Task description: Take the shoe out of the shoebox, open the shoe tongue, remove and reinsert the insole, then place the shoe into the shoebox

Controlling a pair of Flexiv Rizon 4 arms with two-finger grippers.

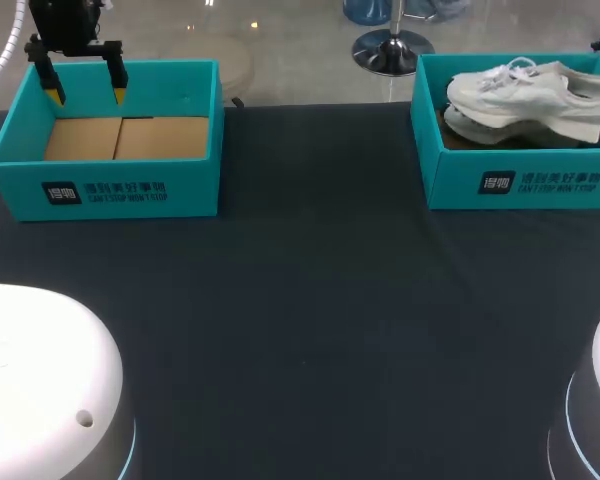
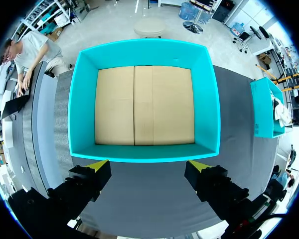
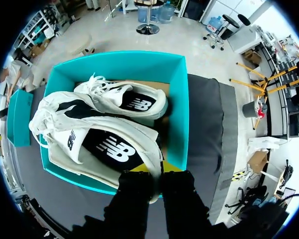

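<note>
Teal cardboard shoebox (image 3: 177, 109), open at the top, is sitting at the far right of the dark cloth-covered table (image 1: 310, 330). A white running shoe (image 3: 104, 144) with a black side panel is sitting upright inside it, pressing against a second white shoe (image 3: 122, 99) of the same kind packed deeper in. My right gripper (image 3: 157, 172) is hanging over the box wall at the heel end of the nearer shoe. Its yellow-tipped fingers are drawn nearly together, and the white heel rim appears to be pinched between them from both sides, so I am reading this as a narrow grip on the shoe, not an idle hover. My left gripper (image 2: 148, 165) is hovering at the far left, just over the near wall of an empty teal box (image 2: 82, 109) with a bare brown cardboard floor. Its fingers are spread wide and are holding nothing. By my judgement the first step is under way: the shoe is being taken hold of and is sticking up over the box walls, not yet lifted out. The next move is calling for a straight upward lift, high enough for the sole to clear the wall without dragging the neighbouring shoe along. After that comes a carry toward the open middle of the table, where both arms can be working on the tongue and insole.
</note>
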